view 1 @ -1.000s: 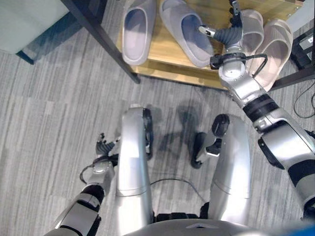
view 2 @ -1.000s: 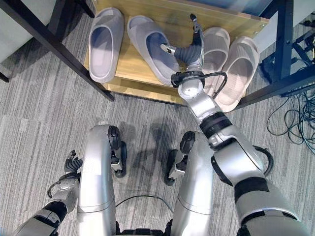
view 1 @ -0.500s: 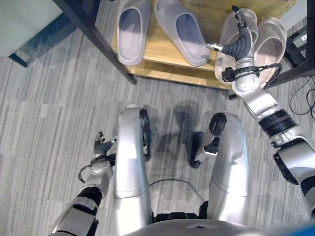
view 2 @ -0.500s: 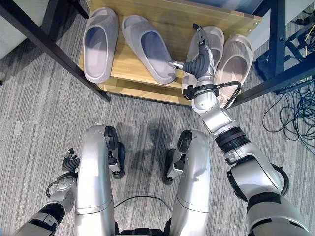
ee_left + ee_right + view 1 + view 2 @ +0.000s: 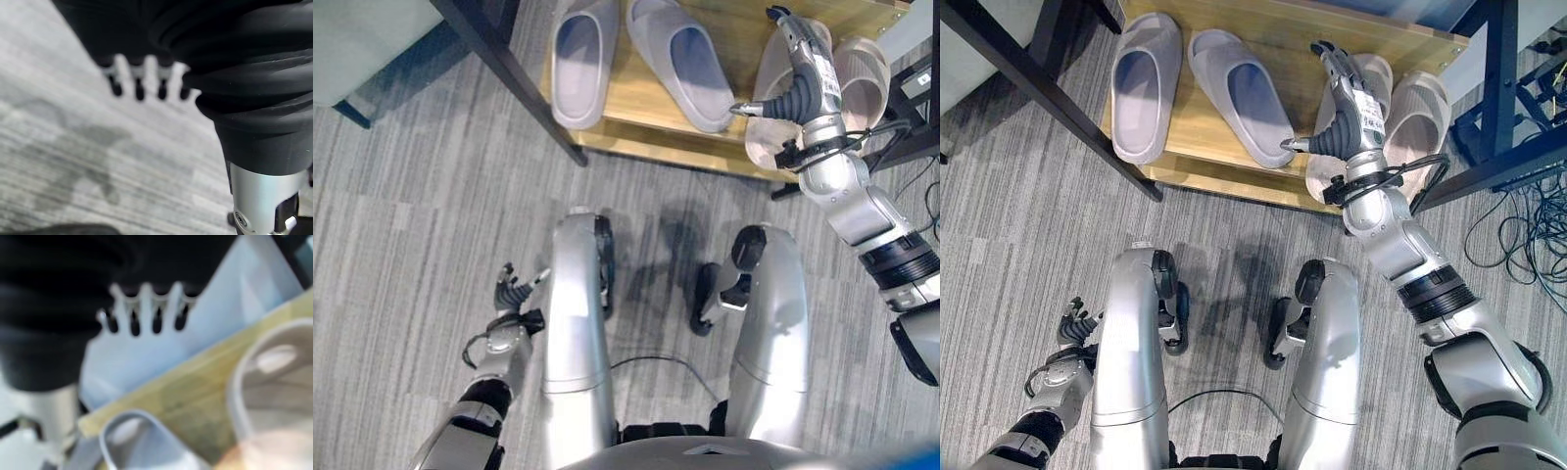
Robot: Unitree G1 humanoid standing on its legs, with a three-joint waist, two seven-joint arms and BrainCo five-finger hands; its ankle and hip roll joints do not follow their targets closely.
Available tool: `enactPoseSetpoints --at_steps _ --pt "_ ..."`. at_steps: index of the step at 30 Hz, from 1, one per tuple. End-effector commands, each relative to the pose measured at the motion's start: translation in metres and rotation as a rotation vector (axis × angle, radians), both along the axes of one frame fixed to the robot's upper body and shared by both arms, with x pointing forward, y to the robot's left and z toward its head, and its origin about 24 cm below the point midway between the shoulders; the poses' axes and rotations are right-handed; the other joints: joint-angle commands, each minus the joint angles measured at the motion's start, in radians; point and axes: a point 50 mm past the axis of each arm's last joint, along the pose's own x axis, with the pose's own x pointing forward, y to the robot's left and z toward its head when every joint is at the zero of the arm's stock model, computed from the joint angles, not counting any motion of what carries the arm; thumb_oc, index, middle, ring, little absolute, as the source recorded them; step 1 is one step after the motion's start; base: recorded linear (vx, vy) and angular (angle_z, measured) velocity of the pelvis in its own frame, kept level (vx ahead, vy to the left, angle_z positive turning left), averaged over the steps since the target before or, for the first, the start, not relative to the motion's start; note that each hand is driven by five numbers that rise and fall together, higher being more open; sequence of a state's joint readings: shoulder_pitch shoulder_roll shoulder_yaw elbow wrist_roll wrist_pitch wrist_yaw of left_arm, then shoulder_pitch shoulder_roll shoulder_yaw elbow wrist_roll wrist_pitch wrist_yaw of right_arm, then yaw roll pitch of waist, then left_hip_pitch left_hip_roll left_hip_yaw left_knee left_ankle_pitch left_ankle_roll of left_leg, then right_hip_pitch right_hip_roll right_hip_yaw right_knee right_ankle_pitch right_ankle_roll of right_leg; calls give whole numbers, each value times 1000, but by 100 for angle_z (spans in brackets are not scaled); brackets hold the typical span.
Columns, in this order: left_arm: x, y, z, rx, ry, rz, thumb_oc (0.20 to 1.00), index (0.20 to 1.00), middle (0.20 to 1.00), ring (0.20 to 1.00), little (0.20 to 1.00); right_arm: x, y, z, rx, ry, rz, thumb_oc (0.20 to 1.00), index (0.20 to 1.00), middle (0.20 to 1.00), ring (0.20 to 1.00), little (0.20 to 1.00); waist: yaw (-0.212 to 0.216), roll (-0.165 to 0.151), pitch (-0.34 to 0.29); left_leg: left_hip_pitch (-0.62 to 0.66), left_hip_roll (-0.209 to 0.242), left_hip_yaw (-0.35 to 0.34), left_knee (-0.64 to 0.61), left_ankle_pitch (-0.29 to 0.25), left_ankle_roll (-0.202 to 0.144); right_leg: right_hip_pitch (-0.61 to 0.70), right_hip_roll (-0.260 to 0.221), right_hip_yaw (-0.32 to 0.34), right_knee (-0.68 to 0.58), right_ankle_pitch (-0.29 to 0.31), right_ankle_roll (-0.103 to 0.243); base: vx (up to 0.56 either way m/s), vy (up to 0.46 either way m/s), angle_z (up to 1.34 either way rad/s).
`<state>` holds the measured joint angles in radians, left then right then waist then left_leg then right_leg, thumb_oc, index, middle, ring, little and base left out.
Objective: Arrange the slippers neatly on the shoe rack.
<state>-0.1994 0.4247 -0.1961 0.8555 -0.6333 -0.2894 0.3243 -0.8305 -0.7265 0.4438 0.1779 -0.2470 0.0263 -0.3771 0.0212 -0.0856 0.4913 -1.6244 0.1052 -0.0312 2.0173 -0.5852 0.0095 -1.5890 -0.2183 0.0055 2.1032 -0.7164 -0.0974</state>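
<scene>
Two lavender slippers (image 5: pixel 579 59) (image 5: pixel 683 64) lie side by side on the left of the wooden rack shelf (image 5: pixel 636 127). Two beige slippers sit at the right, one (image 5: pixel 766 142) with its heel at the shelf's front edge, the other (image 5: pixel 864 83) beside it. My right hand (image 5: pixel 803 69) is stretched over the nearer beige slipper, open, with fingers (image 5: pixel 146 308) straight; whether it touches the slipper I cannot tell. My left hand (image 5: pixel 509 294) hangs low over the carpet, its fingers (image 5: pixel 139 83) relaxed and holding nothing.
Black rack posts run slantwise at the left (image 5: pixel 509 78) and stand at the right (image 5: pixel 1498 69). Loose cables (image 5: pixel 1528 235) lie on the grey carpet to the right of the rack. A pale grey block (image 5: pixel 362 49) sits at the upper left.
My right hand has swung to the right, from beside the inner lavender slipper to over the nearer beige slipper. The left hand stays low.
</scene>
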Motion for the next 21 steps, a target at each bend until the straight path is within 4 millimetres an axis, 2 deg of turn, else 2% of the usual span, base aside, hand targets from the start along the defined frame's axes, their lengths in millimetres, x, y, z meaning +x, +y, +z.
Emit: enactPoseSetpoints --at_steps 1,13,16,18,21 --pt "-15 8 -3 42 12 -14 1000 1000 1000 1000 1000 -13 5 26 -56 -106 44 1000 1000 1000 1000 1000 29 -11 29 54 -28 -72 63 -175 37 19 30 175 -11 2 -3 0 0 0" --pt "-20 11 -3 45 10 -26 1000 1000 1000 1000 1000 -31 17 31 -385 -90 98 1000 1000 1000 1000 1000 37 -10 29 54 -32 -82 70 -172 27 19 29 168 -6 0 3 0 0 0" --pt "-21 13 -2 50 9 -37 1000 1000 1000 1000 1000 -34 28 32 -535 -67 134 1000 1000 1000 1000 1000 48 -10 29 54 -33 -89 73 -170 23 19 27 166 -4 2 7 -3 3 2" --pt "-21 13 -2 46 7 -37 1000 1000 1000 1000 1000 -34 32 33 -565 -54 155 1000 1000 1000 1000 1000 47 -8 29 54 -33 -90 74 -170 21 19 26 167 -4 2 8 0 0 0" --pt "-20 14 -1 45 1 -58 1000 1000 1000 1000 1000 -28 46 25 -624 76 253 1000 1000 1000 1000 1000 59 -7 29 54 -34 -93 72 -165 16 19 26 170 -3 6 12 2 6 2"
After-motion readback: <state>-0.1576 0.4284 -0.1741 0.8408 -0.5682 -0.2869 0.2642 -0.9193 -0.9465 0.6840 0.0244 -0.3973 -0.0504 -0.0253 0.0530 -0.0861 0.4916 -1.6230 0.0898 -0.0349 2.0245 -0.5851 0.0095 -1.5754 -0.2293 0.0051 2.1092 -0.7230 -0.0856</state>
